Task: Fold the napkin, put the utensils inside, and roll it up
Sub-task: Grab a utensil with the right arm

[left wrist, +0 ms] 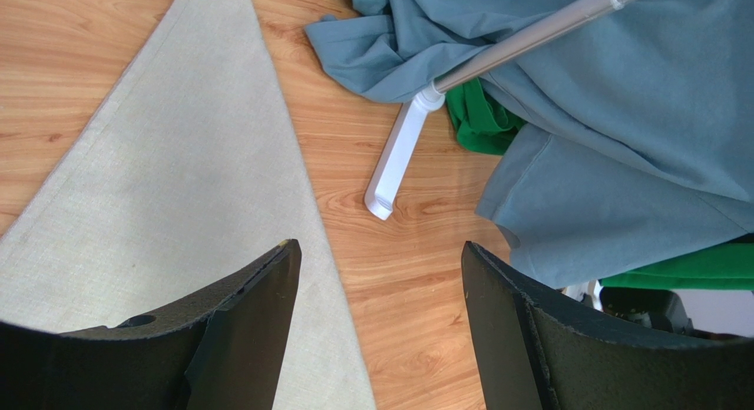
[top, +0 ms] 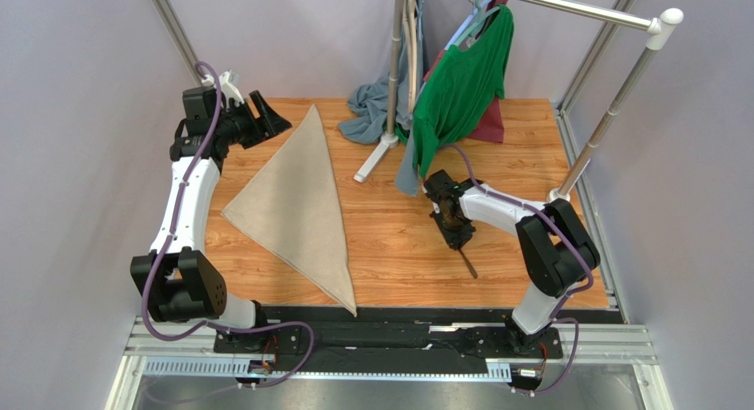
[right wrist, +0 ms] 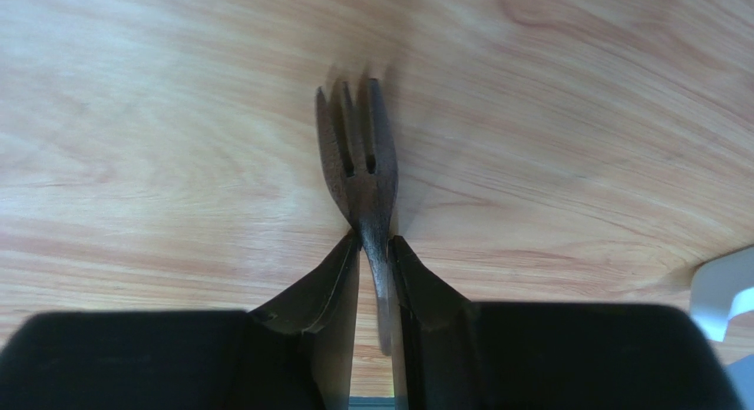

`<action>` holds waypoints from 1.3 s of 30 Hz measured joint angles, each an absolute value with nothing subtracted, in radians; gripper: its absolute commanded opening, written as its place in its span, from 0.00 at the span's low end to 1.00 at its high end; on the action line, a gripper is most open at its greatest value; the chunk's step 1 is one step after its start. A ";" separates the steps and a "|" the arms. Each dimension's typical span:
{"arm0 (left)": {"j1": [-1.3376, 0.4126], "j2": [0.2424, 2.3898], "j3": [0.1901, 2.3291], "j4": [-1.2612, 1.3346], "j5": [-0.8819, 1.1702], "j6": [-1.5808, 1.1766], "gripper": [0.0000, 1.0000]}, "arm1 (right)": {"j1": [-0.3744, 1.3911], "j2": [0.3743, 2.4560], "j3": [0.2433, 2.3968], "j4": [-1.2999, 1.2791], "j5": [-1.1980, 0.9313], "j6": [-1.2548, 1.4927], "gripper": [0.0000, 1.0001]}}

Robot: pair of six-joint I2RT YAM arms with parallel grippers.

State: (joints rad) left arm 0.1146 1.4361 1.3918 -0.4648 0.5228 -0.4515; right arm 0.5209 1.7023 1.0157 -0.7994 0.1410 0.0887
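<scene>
The beige napkin [top: 296, 207] lies flat on the wooden table, folded into a long triangle with its tip pointing to the far side. My left gripper [top: 261, 123] hovers open beside that far tip. In the left wrist view the napkin [left wrist: 177, 189] lies under the left finger, and nothing is between the jaws of the left gripper [left wrist: 380, 251]. On the right of the table, my right gripper [top: 457, 240] points down onto the dark fork [top: 469, 264]. In the right wrist view its fingertips pinch the fork [right wrist: 358, 163] at the neck, tines pointing away; right gripper [right wrist: 376, 242].
A clothes rack stands at the back, its white foot [top: 376, 154] [left wrist: 394, 163] on the table near the napkin's tip. A green shirt [top: 460, 92] hangs from it, with a grey-blue cloth [top: 376, 105] [left wrist: 619, 118] heaped beside it. A rack pole [top: 602, 127] slants at the right edge.
</scene>
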 measured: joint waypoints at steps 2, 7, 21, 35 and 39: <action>0.115 1.436 1.390 -0.460 0.523 -0.452 0.76 | 0.565 1.714 1.027 -0.799 0.148 0.090 0.18; 0.115 1.436 1.386 -0.459 0.524 -0.459 0.76 | 0.728 1.805 1.141 -0.799 0.161 0.130 0.16; 0.122 1.436 1.382 -0.453 0.527 -0.459 0.76 | 0.946 2.042 1.485 -0.734 0.176 0.241 0.36; 0.132 1.436 1.382 -0.452 0.543 -0.466 0.76 | 0.941 1.900 1.264 -0.618 0.131 0.240 0.21; 0.133 1.436 1.378 -0.450 0.548 -0.467 0.76 | 0.940 1.892 1.250 -0.593 0.104 0.239 0.00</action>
State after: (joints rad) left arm 0.1326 1.4361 1.3781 -0.4496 0.5476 -0.4667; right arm 0.9401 1.8915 1.2495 -0.5934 0.1036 0.2394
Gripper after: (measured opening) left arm 0.757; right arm 0.168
